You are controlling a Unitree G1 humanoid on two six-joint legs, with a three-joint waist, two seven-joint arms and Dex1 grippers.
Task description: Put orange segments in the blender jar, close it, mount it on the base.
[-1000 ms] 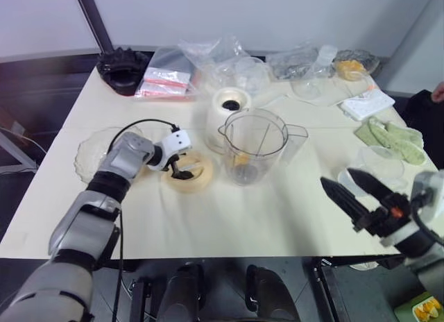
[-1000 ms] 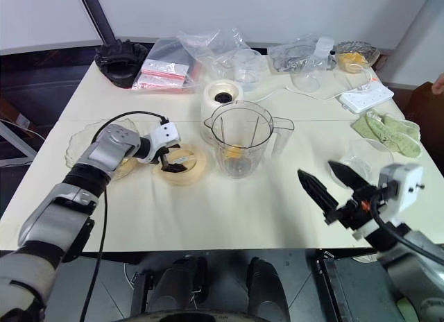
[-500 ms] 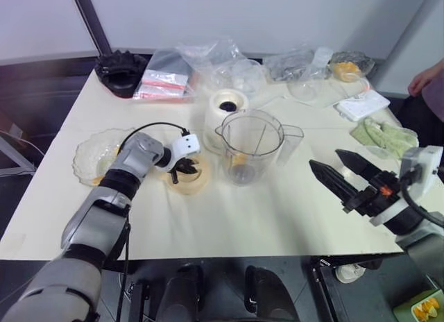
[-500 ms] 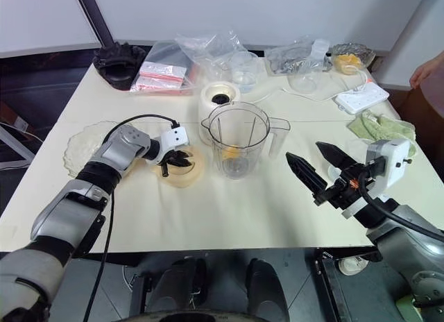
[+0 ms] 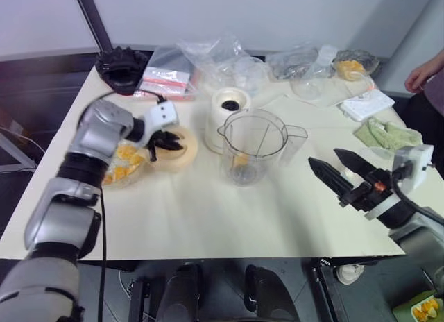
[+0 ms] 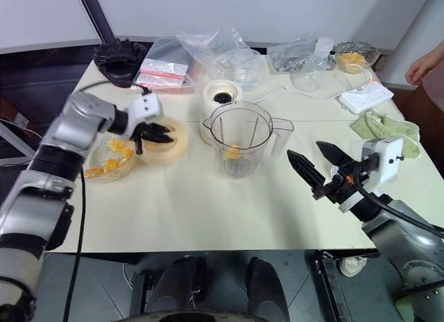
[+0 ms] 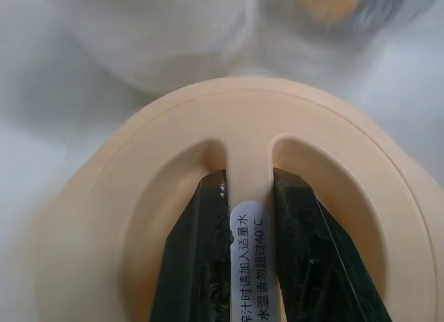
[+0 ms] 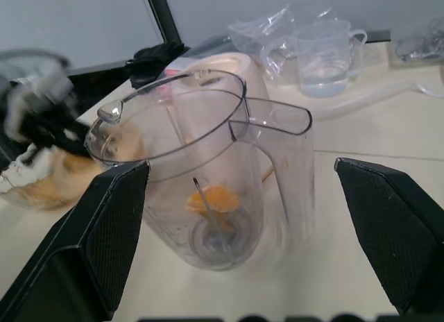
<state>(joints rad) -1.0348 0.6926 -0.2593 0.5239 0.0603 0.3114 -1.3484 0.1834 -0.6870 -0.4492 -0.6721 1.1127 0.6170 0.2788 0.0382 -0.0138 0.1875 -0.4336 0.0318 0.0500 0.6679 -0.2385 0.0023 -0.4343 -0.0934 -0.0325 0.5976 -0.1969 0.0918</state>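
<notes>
Between the left gripper's [image 7: 239, 218] black fingers [image 7: 191, 252] sits the centre grip bar of the peach lid [image 5: 171, 147]: clamped on it, lid tilted and lifted off the bench [image 5: 208, 211]. Just below and outboard of that gripper, a glass dish [image 5: 121, 166] holds orange segments [image 5: 119, 162]. Inboard of it stands the blender jar [image 5: 253, 147], upright, open-topped, one segment at its bottom by the blade; handle faces the right gripper [image 5: 334, 171]. Just behind the jar, touching or nearly so, is the cream base [image 5: 229, 107], socket up. Right gripper hovers over the bench beside the jar, jaws spread wide, empty, pointed at the jar. Past the base: plastic bags [image 5: 208, 58], small clear jug [image 8: 326, 55].
</notes>
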